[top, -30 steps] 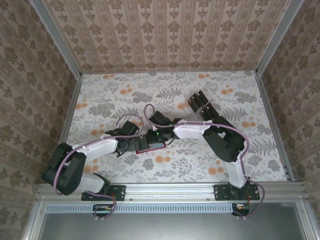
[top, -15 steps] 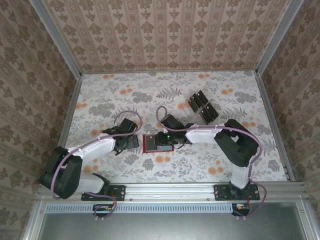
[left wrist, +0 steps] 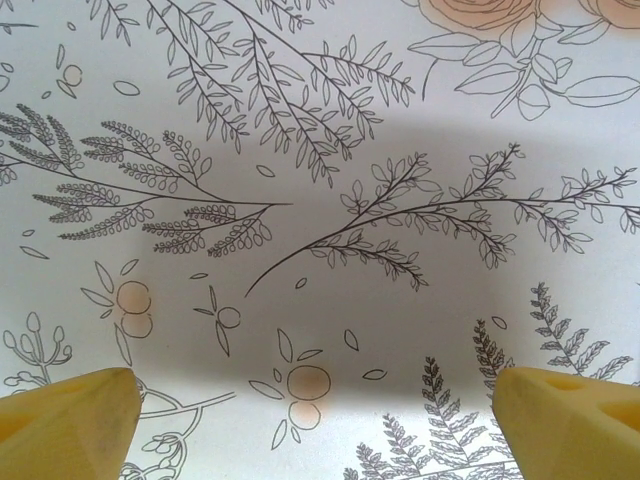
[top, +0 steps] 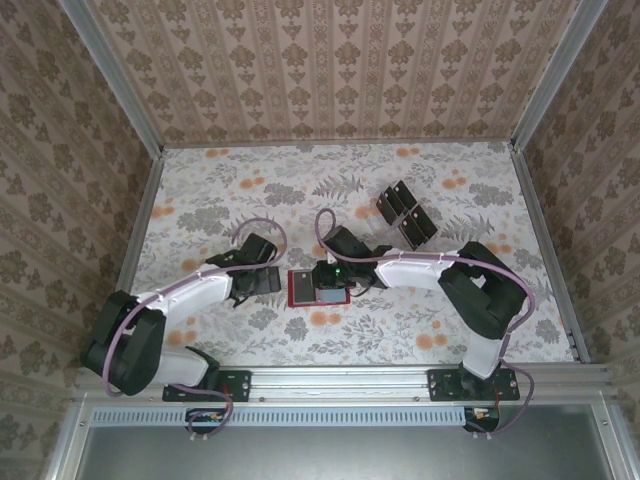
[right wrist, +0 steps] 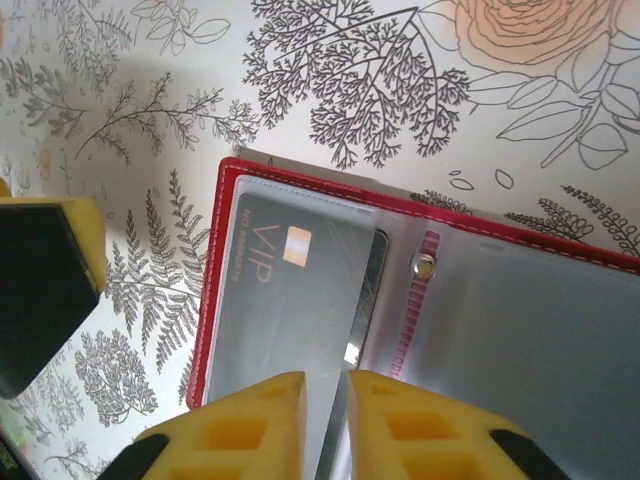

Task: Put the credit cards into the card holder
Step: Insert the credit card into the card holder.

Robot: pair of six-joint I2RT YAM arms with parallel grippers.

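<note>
While the card holder (top: pixel 298 288) is lying open and flat at centre frame, one credit card (right wrist: pixel 290 270) sleeved inside, the right gripper (right wrist: pixel 327 385) is hovering clenched and empty, probably to nudge it deeper. The left gripper (left wrist: pixel 315 400) is waiting released, in about the same place as a second ago. Spare credit cards (top: pixel 405 212) are lying upper right.

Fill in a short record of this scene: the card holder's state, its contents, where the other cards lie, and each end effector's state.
card holder: lying open on the floral table, near the middle
contents: one VIP card in a clear pocket
loose cards: dark cluster on the table, farther back and to the right
left end effector: open, over bare tablecloth
right end effector: shut, just above the open card holder
</note>
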